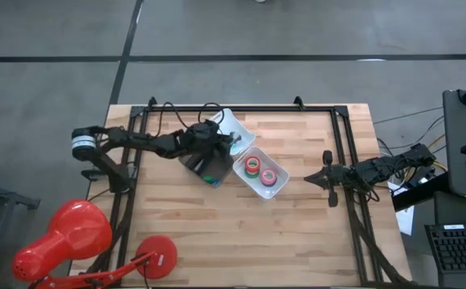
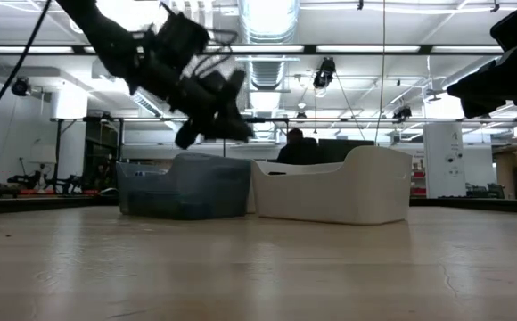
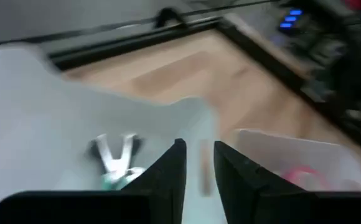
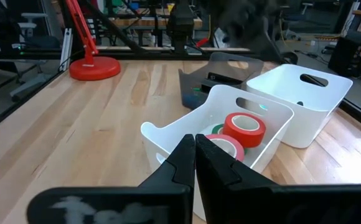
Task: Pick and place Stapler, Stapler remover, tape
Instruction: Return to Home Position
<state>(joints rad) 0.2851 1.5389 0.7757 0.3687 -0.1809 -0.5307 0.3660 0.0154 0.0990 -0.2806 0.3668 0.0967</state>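
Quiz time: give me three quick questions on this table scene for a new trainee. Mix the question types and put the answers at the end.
1. True or false: the tape rolls lie in the dark bin.
2. Multiple choice: in the high view, the left gripper hangs over A) the bins, B) the red lamp, C) the keyboard.
3. Fill in the blank: the fingers of the right gripper, which waits at the table's right side, are ____.

Key:
1. False. They lie in a white bin.
2. A.
3. Shut.
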